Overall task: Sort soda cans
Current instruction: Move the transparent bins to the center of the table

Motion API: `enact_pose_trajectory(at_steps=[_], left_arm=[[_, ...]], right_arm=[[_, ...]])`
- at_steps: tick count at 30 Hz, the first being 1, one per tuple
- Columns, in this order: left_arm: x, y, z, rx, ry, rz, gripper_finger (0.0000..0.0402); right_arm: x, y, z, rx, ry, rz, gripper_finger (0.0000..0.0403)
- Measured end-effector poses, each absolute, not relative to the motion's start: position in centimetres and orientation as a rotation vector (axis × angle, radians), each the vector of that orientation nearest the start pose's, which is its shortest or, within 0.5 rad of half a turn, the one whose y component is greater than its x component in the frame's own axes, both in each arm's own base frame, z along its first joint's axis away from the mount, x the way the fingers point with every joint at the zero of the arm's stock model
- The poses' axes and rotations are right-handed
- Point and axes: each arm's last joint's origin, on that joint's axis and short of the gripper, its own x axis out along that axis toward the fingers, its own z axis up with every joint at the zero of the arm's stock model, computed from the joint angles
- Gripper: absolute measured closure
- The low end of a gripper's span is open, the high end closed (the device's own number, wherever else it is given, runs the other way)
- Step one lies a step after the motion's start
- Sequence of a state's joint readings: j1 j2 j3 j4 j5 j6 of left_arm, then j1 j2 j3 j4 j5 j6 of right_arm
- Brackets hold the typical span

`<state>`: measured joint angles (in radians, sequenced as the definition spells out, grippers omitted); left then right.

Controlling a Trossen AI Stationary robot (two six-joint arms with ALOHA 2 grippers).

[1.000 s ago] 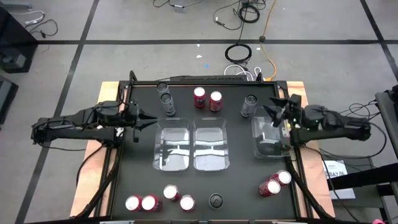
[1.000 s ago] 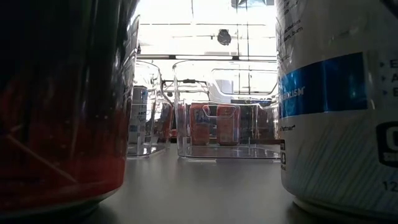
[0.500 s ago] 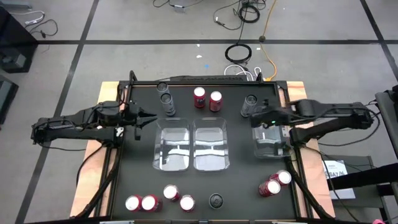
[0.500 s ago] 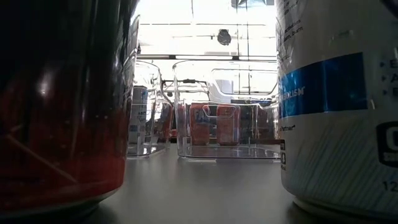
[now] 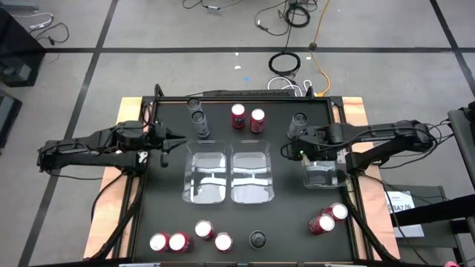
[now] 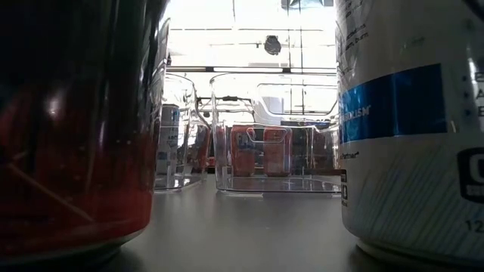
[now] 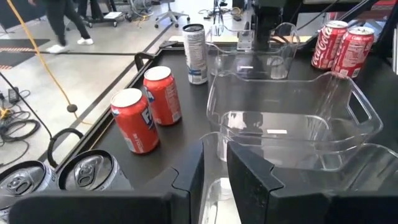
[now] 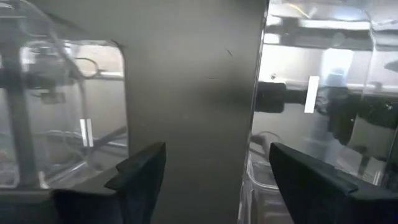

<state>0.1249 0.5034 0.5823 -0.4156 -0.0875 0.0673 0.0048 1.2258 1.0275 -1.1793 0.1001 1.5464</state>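
Note:
The high view shows red soda cans at the far side (image 5: 238,115) (image 5: 257,119), several along the near edge (image 5: 178,242), and two at the near right (image 5: 325,222). Grey cans stand at the far left (image 5: 199,121), far right (image 5: 298,124) and near edge (image 5: 257,239). My right gripper (image 5: 289,153) (image 8: 214,162) is open and empty. It hovers over the strip of table between the middle bin and the right bin, just near of the far-right grey can. My left gripper (image 5: 178,141) (image 7: 214,165) waits left of the left bin, open by a narrow gap.
Three clear plastic bins stand on the black table: left (image 5: 205,173), middle (image 5: 251,173), right (image 5: 323,165). The low view is filled by a red can (image 6: 76,151) and a white-and-blue can (image 6: 408,128) close up. A raised rim runs along the table's far edge (image 5: 245,95).
My right arm has reached from the table's right edge toward the middle, and the gripper has turned. It now stands between the middle and right bins, beside the far-right grey can. No can has moved.

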Motion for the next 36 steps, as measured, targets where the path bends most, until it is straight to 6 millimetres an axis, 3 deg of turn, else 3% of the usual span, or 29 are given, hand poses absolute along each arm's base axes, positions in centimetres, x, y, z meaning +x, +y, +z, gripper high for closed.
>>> enact_pose_trajectory(at_steps=[9,15,24,27,36], left_arm=[[11.7,1.7,27.5,0.058,0.382,0.198,0.0320],[11.5,1.7,27.0,0.056,0.439,0.195,0.0320],[11.4,1.7,26.9,0.053,0.447,0.195,0.0320],[11.4,1.7,26.9,0.053,0.446,0.195,0.0320],[11.5,1.7,26.9,0.053,0.442,0.195,0.0320]], right_arm=[[21.8,-0.6,24.6,1.172,1.138,-1.149,0.0227],[21.7,-0.7,22.6,1.146,1.187,-1.208,0.0286],[20.9,-0.7,19.1,1.299,1.023,-1.147,0.0360],[20.8,-0.6,18.9,1.332,1.016,-1.168,0.0394],[22.1,0.3,20.7,1.402,0.952,-1.124,0.0401]])
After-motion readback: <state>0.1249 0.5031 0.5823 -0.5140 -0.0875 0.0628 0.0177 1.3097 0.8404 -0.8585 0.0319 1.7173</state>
